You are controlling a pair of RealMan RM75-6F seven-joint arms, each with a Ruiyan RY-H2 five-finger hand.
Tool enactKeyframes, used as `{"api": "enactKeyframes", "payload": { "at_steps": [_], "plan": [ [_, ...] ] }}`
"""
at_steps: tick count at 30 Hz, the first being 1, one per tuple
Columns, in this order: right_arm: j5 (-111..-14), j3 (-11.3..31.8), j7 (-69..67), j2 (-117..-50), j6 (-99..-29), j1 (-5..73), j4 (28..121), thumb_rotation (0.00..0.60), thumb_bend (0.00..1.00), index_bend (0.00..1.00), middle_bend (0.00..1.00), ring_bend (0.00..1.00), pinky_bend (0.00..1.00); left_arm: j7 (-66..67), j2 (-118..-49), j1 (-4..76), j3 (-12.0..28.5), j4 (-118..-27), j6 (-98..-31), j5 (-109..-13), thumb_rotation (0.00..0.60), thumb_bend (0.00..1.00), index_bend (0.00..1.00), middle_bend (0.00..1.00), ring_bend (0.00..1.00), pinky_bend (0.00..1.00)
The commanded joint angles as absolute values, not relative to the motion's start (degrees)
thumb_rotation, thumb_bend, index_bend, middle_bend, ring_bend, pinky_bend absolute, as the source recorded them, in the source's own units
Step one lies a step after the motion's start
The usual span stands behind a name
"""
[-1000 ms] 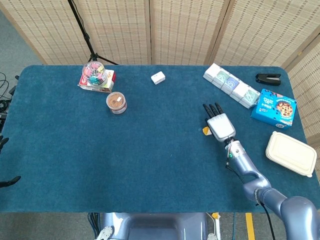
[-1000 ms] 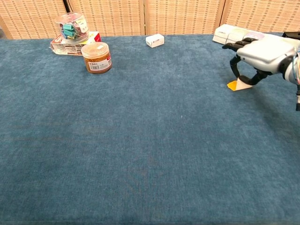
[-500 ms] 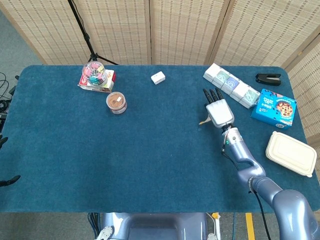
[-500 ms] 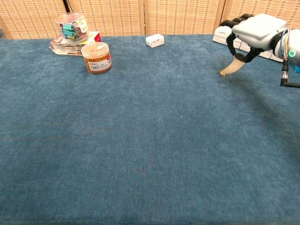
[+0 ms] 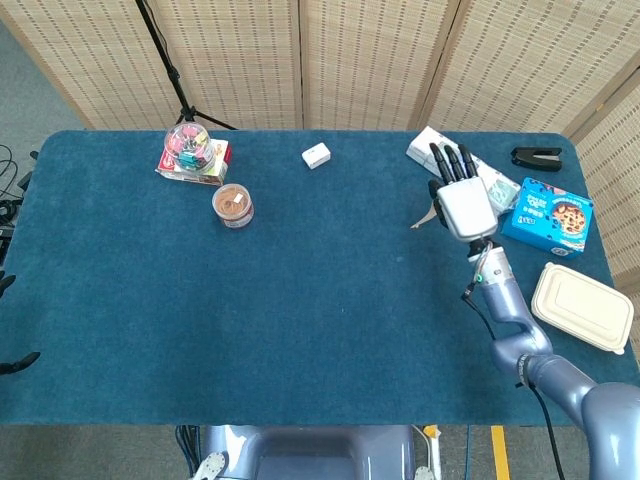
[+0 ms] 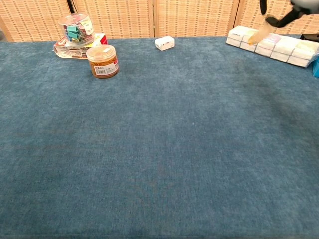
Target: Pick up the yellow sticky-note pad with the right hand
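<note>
Right hand [image 5: 463, 205] holds the yellow sticky-note pad [image 5: 427, 217] pinched beneath it, lifted off the tabletop [image 5: 330, 300] near the far right corner. Chest view crops the hand at the top edge, showing only fingertips and blurred pad [image 6: 260, 34]. Bare cloth lies open leftward.

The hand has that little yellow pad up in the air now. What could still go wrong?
The right hand seems to hold the sticky-note pad only by one edge, with most of it hanging free, so it could slip out. The hand also hangs over the row of white boxes; lowering it carelessly might knock them.
</note>
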State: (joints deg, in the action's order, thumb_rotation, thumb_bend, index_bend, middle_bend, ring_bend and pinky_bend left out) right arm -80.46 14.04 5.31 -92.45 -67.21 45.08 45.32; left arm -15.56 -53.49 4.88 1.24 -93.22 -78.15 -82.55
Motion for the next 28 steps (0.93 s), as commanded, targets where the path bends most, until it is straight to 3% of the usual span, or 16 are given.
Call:
{"api": "enactKeyframes", "payload": {
  "at_steps": [1, 3, 12, 16, 21, 28],
  "plan": [
    [-80.47, 13.57, 5.66, -87.53, -71.64, 40.41, 53.15, 0.600, 0.06, 0.17, 0.00, 0.00, 0.00, -16.13, -53.31, 4.78, 1.00, -93.08, -78.32, -83.09, 0.600, 0.00, 0.00, 0.00, 0.00, 0.00],
    [-80.05, 13.22, 6.46, -84.78, -73.08, 38.20, 58.19, 0.600, 0.00, 0.13, 0.00, 0.00, 0.00, -16.39, -53.24, 4.75, 0.79, -92.95, -78.41, -83.57, 0.600, 0.00, 0.00, 0.00, 0.00, 0.00],
    [-79.84, 9.08, 10.78, -71.56, -79.68, 27.27, 82.46, 0.600, 0.00, 0.10, 0.00, 0.00, 0.00, -18.58, -52.58, 4.32, -0.11, -92.35, -79.30, -85.64, 0.600, 0.00, 0.00, 0.00, 0.00, 0.00],
    [-80.16, 6.15, 11.51, -67.86, -80.91, 23.22, 88.70, 0.600, 0.00, 0.10, 0.00, 0.00, 0.00, -19.85, -52.25, 4.02, -0.39, -91.87, -79.90, -86.27, 0.600, 0.00, 0.00, 0.00, 0.00, 0.00],
    [-80.32, 2.60, 12.86, -65.90, -81.93, 18.74, 91.60, 0.600, 0.00, 0.10, 0.00, 0.00, 0.00, -20.23, -52.09, 3.61, -0.68, -91.59, -81.01, -87.18, 0.600, 0.00, 0.00, 0.00, 0.00, 0.00],
    [-80.44, 1.67, 11.41, -67.47, -83.60, 15.41, 89.55, 0.600, 0.00, 0.11, 0.00, 0.00, 0.00, -18.89, -52.41, 3.31, -0.91, -91.88, -81.74, -87.60, 0.600, 0.00, 0.00, 0.00, 0.00, 0.00]
  ]
}}
